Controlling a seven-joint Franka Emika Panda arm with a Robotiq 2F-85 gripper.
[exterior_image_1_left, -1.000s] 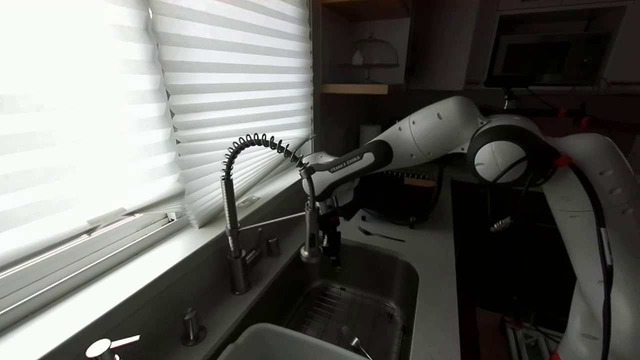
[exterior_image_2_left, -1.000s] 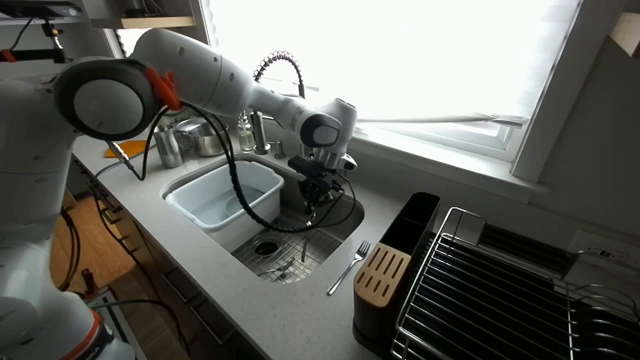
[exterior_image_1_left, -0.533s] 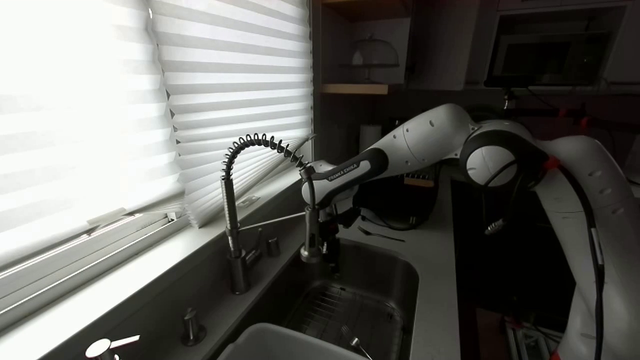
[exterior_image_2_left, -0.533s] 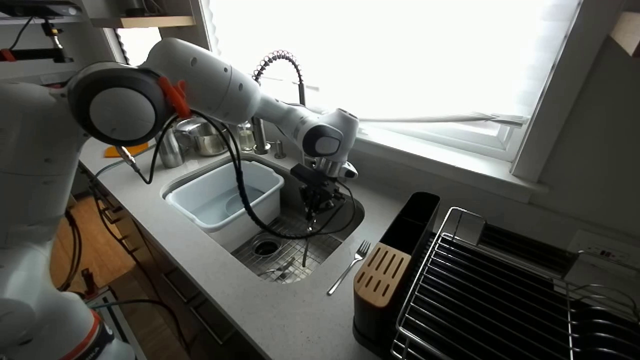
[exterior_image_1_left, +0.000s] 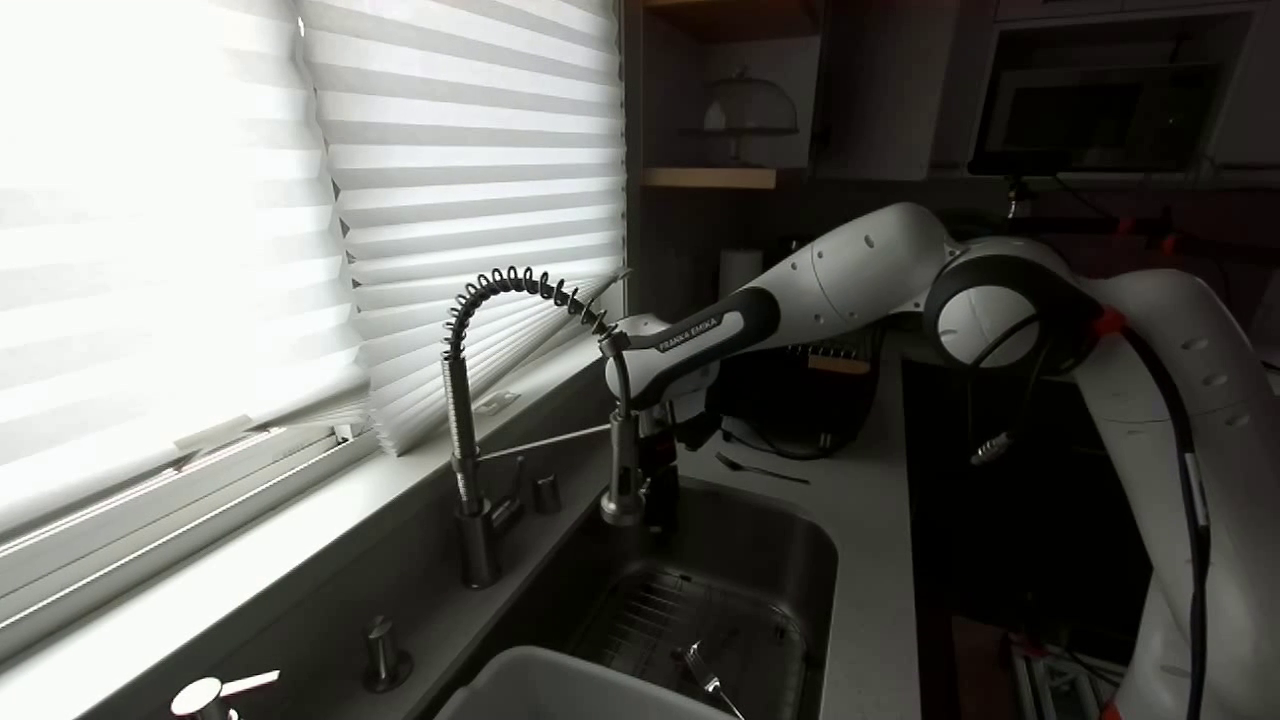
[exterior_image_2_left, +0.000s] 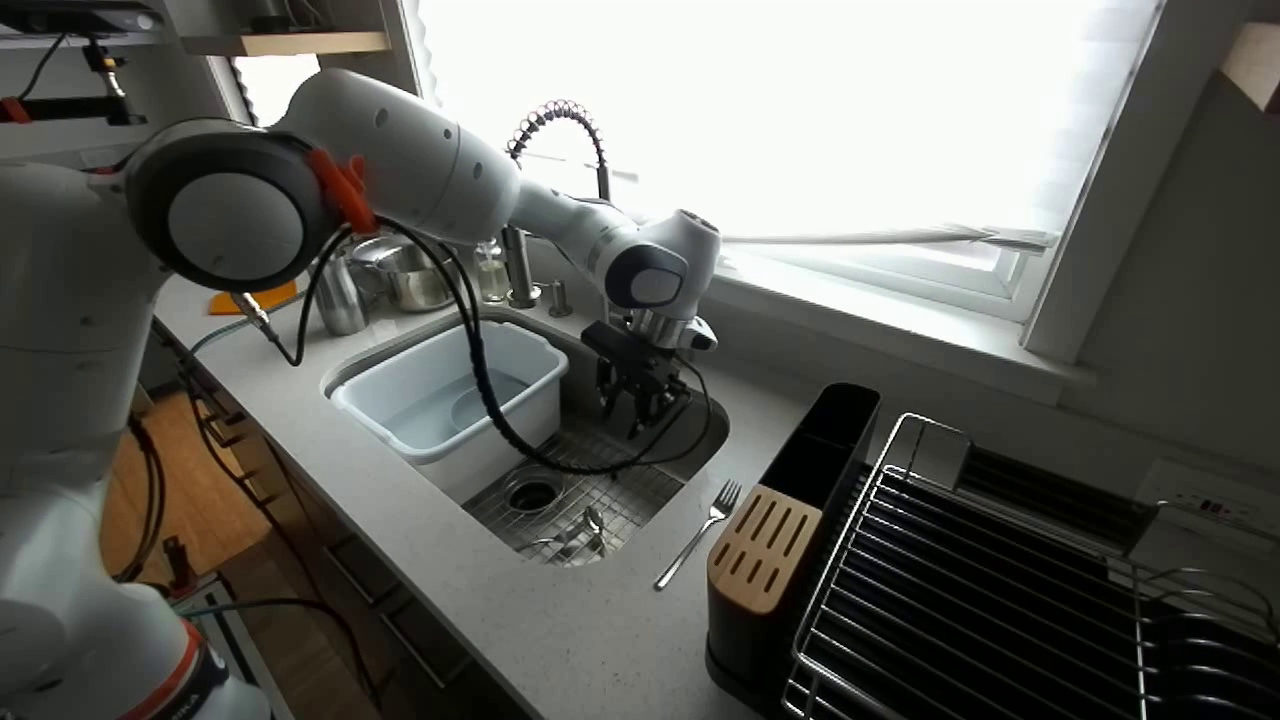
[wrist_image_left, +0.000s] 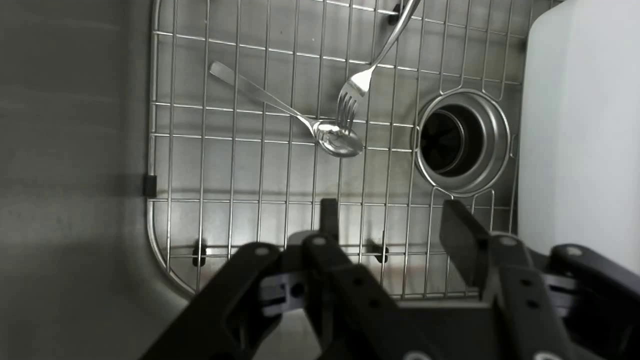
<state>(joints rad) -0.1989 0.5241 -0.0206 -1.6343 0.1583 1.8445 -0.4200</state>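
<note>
In the wrist view, a sink (wrist_image_left: 70, 140) holds a wire rack (wrist_image_left: 151, 120) and a white tub (wrist_image_left: 582, 125). Above, the gripper (wrist_image_left: 392, 218) stands well parted, empty. A fork (wrist_image_left: 369, 71) overlaps the spoon (wrist_image_left: 300, 116), which lies aslant on the rack, handle toward the left edge, bowl toward the tub.

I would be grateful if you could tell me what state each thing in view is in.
Gripper: open, holding nothing.
Spoon: lying on the wire rack.
Sink fork: tines over the spoon's bowl.
Drain: open, no stopper in place.
White tub: upright, apparently part full.
Counter fork: lying beside the utensil holder.
Blind: lowered, bottom edge slanting.
Faucet: not visibly running.
</note>
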